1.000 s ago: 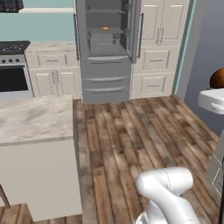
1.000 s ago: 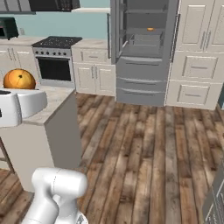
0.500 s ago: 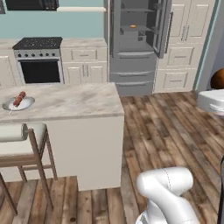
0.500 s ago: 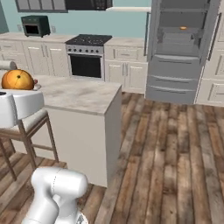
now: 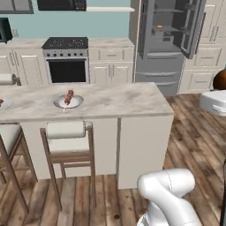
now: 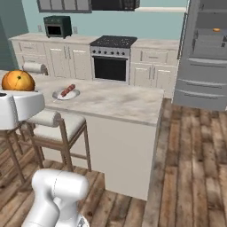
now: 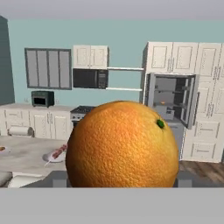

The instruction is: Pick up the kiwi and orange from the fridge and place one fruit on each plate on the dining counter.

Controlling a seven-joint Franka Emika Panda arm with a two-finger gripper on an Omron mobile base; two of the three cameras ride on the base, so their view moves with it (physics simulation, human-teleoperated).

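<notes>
The tool (image 7: 120, 186) is gripping the orange (image 7: 122, 144), a dimpled, glossy ball with a dark stem spot, carrying it high so it clears the table (image 5: 110, 99). On that beige marbled slab, a pale round plate (image 5: 68, 102) is waiting, already bearing a reddish stick-shaped food (image 5: 69, 96).
</notes>
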